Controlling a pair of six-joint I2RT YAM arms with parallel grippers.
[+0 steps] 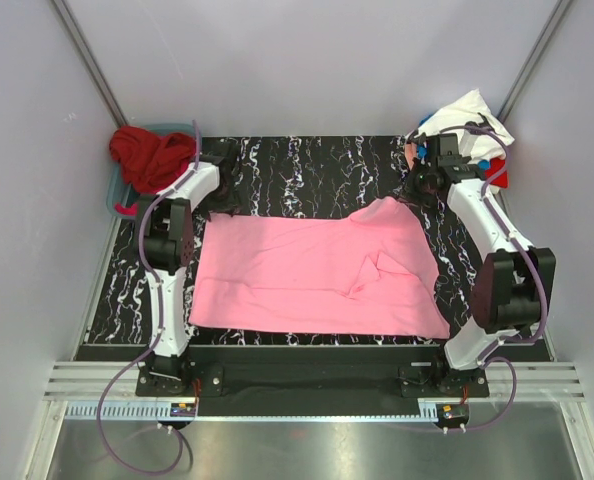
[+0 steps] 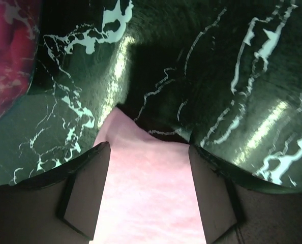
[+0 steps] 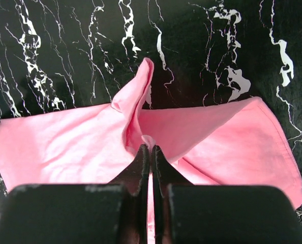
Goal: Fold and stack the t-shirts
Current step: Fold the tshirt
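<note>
Top view: my right gripper point(image 1: 418, 186) is at the far right corner of the pink shirt point(image 1: 307, 275), my left gripper point(image 1: 221, 200) at its far left corner. The shirt lies on the table point(image 1: 307, 165), long axis left to right.
Left wrist: jaws spread, the corner between them, ungripped.
Right wrist: jaws pressed together, pinching a raised fold.
Judgement: left must close before the far edge comes toward me.

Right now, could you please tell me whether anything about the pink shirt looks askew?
Yes. The pink t-shirt is not lying flat: the right gripper, shut on its far right corner, pinches it into a raised ridge, and a flap is folded over on its right half.
</note>
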